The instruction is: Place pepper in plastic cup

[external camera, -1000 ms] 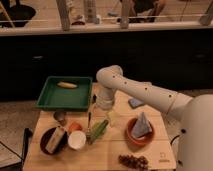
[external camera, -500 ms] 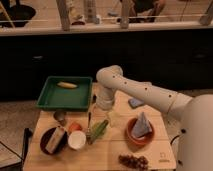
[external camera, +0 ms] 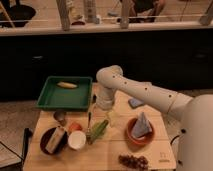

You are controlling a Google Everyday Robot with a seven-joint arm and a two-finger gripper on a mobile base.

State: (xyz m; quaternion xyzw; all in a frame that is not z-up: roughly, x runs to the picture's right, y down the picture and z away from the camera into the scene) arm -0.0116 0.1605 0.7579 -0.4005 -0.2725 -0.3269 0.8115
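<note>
change: none, arm stays put | end effector (external camera: 93,106): over table (external camera: 107,152) centre, grip state cannot tell | pepper (external camera: 89,121): lying beneath end effector, beside plastic cup (external camera: 98,129) | placement pending

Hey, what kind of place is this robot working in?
Probably a kitchen-style test area: a wooden table with a green tray, a white cup and an orange bowl, before a long dark counter. The end effector hovers behind and to the right of the plastic cup.
</note>
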